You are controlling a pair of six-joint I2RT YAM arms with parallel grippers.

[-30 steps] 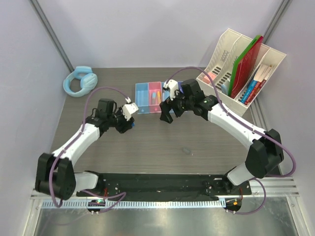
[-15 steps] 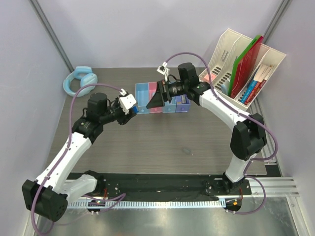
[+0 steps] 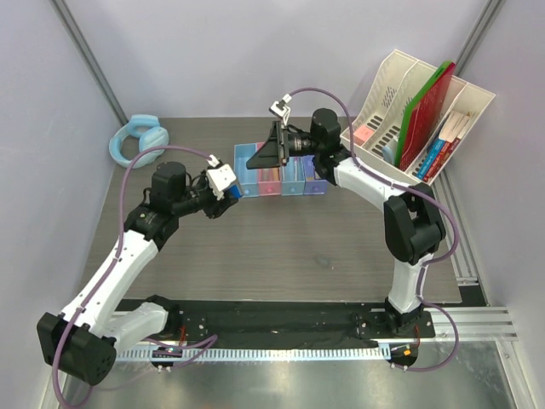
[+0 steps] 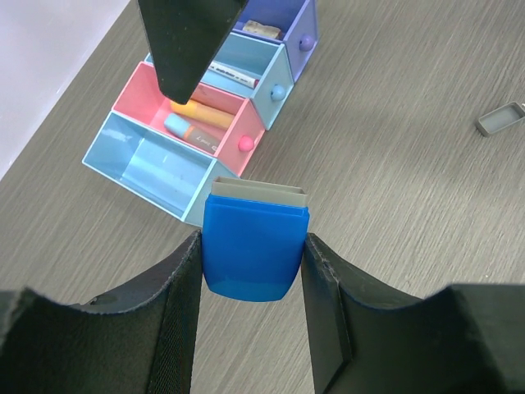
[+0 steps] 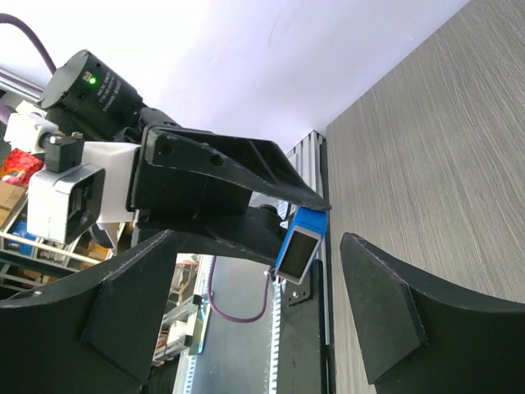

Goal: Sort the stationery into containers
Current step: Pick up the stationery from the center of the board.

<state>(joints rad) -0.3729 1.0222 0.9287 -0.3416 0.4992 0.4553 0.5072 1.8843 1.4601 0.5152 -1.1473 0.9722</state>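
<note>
Blue block (image 4: 254,263) is being gripped by the left gripper (image 4: 252,240), fingers half-closed on its sides, above the table (image 4: 410,164) just beside the bins (image 4: 135,160). Right gripper (image 5: 256,238) is hovering over the bins, fingers wide, gripping nothing.

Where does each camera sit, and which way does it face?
Top external: fixed above and behind, looking down on the table, bins, left arm and right arm.
Left wrist: on the left arm, looking down past the left pincer, shut on a blue block, at the bins.
Right wrist: on the right arm, looking sideways through the open right pincer at the left pincer.
Shared: both wrist views show the blue block.
</note>
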